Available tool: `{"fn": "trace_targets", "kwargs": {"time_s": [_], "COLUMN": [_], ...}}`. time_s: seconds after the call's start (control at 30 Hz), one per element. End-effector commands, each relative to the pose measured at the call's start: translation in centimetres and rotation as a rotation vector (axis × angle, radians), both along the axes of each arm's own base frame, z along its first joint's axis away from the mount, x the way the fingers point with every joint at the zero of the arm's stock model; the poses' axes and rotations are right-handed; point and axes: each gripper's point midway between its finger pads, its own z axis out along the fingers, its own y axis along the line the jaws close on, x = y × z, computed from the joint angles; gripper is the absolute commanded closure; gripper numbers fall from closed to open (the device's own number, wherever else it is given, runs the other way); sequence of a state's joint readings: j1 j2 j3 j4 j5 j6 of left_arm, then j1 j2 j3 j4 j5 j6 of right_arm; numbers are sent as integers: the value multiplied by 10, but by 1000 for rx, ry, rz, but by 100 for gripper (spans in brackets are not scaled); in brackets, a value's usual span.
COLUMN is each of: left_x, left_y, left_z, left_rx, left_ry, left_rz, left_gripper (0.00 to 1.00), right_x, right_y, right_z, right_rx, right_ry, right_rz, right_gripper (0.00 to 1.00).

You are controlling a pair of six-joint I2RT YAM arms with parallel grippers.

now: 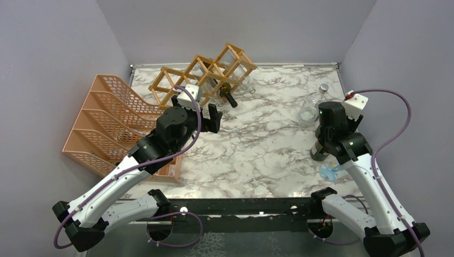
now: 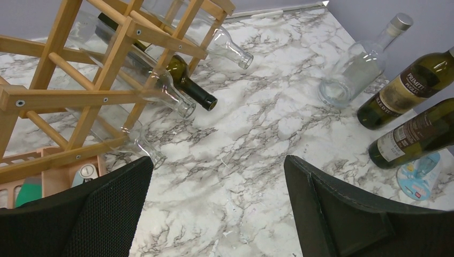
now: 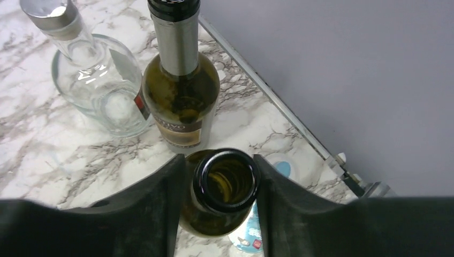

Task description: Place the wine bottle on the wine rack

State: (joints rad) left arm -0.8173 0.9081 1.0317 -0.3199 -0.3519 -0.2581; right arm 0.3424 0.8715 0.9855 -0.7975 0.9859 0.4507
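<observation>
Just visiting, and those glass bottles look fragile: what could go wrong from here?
The right gripper is closing on the open green bottle only at the top of its neck, so it might slip. Lifting could knock the foil-capped bottle close behind. The wine rack already holds bottles; sliding another in may bump them.

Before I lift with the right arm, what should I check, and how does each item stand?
1. Right claw placed on the open green bottle: ok, one finger is at each side of its neck.
2. Grip firm enough to lift: cannot tell.
3. Room around it: cannot tell; the capped green bottle stands close beside it.
4. Left claw out of the way: ok, open, empty and near the wine rack.
5. Free cell in the rack: cannot tell; a dark bottle and clear ones already lie in it.
</observation>
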Motion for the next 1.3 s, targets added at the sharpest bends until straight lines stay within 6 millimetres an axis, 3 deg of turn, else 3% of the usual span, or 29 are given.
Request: {"fn": "trace_targets", "kwargs": {"time_s": [0.0, 0.23, 0.33, 0.53, 0.77, 1.03, 1.27], "left_x": [-3, -5, -8, -11, -25, -40, -69], "left_y": [2, -1, -15, -42, -85, -122, -150], "left_z": [11, 6, 3, -11, -67, -122, -137], "left_rx": [-38, -47, -54, -111, -119, -107, -104], "left_ry": [-19, -6, -6, 3, 40, 87, 96], "left_rz": [-6, -19, -89, -196, -423, -604, -849], "left_gripper": [1, 1, 1, 1, 1, 1, 1], "right_x": [13, 11, 18, 34, 37, 31, 10], "right_y": [3, 9, 30, 95, 181, 232, 263], "right_z": [0, 26, 39, 51, 59, 49, 52], "right_rx": [29, 46, 96, 249, 471, 621, 645], "right_ry": [-22, -57, -76, -80, -106, -66, -76], "right_rz": [28, 108, 244, 587, 997, 1253, 1544], "right_gripper": [55, 91, 99, 99, 99, 99, 99]}}
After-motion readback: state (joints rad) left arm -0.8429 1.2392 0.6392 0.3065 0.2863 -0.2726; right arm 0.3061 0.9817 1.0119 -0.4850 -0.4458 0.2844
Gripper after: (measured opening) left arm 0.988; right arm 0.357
